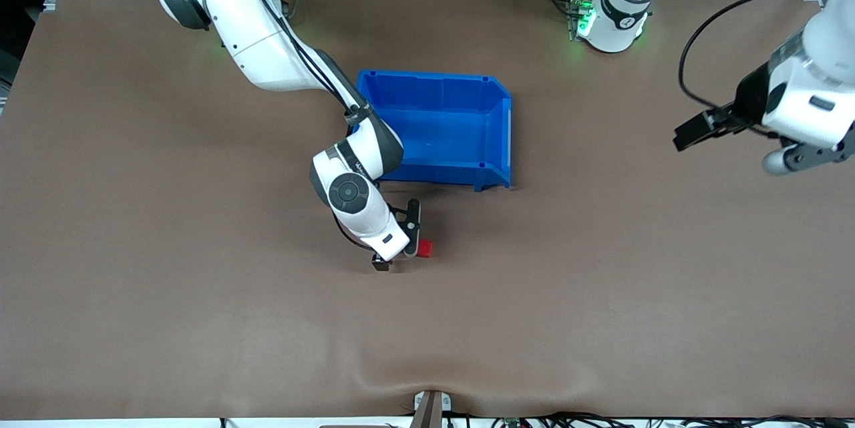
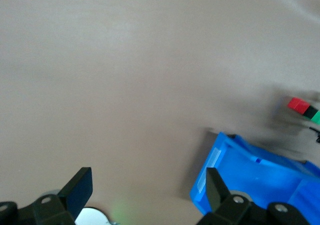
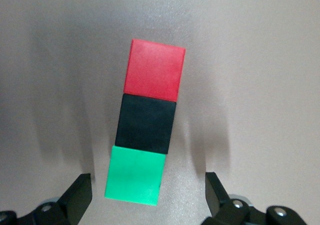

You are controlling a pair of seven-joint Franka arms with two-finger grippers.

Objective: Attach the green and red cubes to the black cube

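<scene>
The red cube [image 3: 155, 70], black cube [image 3: 146, 123] and green cube [image 3: 135, 175] lie in one straight row on the brown table, black in the middle, faces touching. My right gripper [image 3: 147, 183] hangs open just above the green end; its fingers [image 3: 80, 192] stand apart from the cube on both sides. From the front only the red cube [image 1: 425, 248] shows beside the right gripper [image 1: 401, 241], nearer to the camera than the bin. My left gripper [image 2: 147, 182] is open, holds nothing, and moves in the air over the left arm's end of the table [image 1: 791, 159].
An empty blue bin [image 1: 434, 77] stands mid-table, farther from the front camera than the cubes, also seen as the blue bin [image 2: 250, 180] from the left wrist. The right arm's forearm reaches over the bin's corner. Bare brown table surrounds the cubes.
</scene>
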